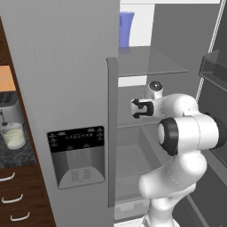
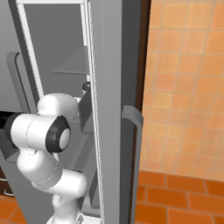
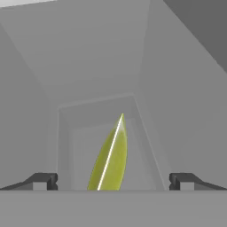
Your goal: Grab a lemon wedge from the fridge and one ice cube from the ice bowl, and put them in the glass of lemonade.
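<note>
Glossy white shells all along this arm (image 1: 186, 133), fat rounded segments stacked like bulbs. A black ring caps the big joint (image 1: 168, 136) at nine o'clock of the widest segment. Up at eleven o'clock, a smaller black band with a white stripe wraps the wrist (image 1: 142, 108). A dark round cap (image 1: 155, 85) sits above it. From the other side, the same black collar (image 2: 59, 134) rings a white drum.

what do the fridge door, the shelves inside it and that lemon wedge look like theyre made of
Fridge door: likely brushed steel, going by its flat matte grey face.
Shelves: probably glass or clear plastic, thin and see-through.
Lemon wedge: fruit flesh by its yellow-green colour, with a pale line along its edge; it looks smooth, since the render shows no pulp.
</note>
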